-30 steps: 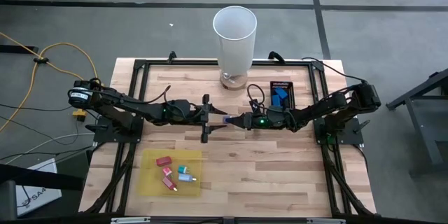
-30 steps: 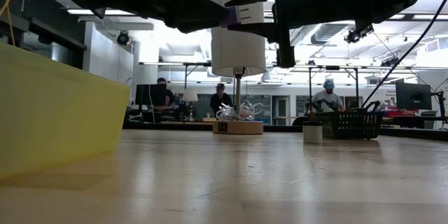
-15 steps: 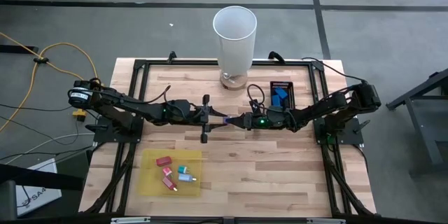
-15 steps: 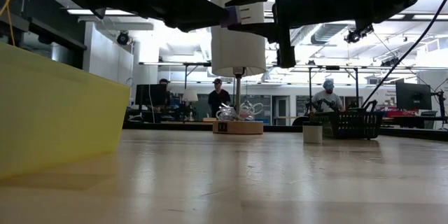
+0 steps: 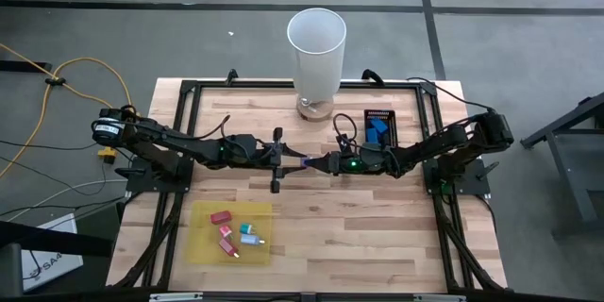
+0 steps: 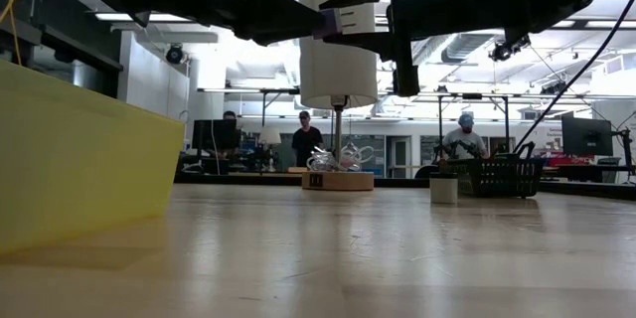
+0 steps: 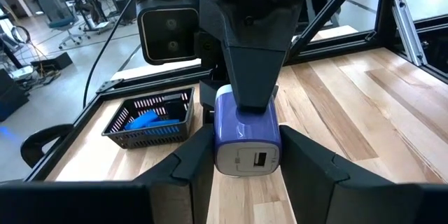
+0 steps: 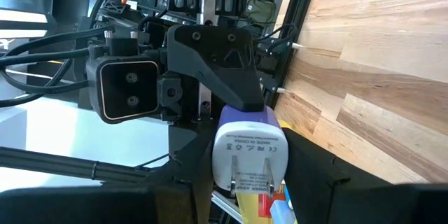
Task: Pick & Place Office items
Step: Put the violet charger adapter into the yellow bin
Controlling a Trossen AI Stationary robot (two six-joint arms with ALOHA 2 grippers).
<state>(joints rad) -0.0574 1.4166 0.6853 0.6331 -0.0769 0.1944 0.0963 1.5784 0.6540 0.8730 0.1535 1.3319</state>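
Yellow bin (image 5: 229,232) sits at the front left of the butcher-block table (image 5: 377,245), and a handful of the small office items (image 5: 236,233) are lying in it: a couple of red/pink blocky ones and a couple of teal ones, close together but mostly not touching as far as I can tell.

To the right, the left gripper (image 5: 288,159) is reaching toward the table's middle, up off the surface. Its fingers (image 7: 196,161) are closed in against the sides of a purple and white USB charger block (image 7: 246,136), so it's got a grip on it. You can see the USB port on the white end in the left wrist view.

Same charger (image 8: 248,150) is also clamped by the right gripper (image 5: 316,162) coming in from the other side, fingers pinching it too, with the two plug prongs facing the right wrist camera. So both grippers are holding the one charger between them, nose to nose, in mid-air over the table's centre.

Behind them stands a tall white cylinder (image 5: 317,52) on a round base. Further right is a small black basket (image 5: 379,127) with blue items (image 5: 377,130) inside.

Low view shows a few people (image 6: 303,139) way back in the room.
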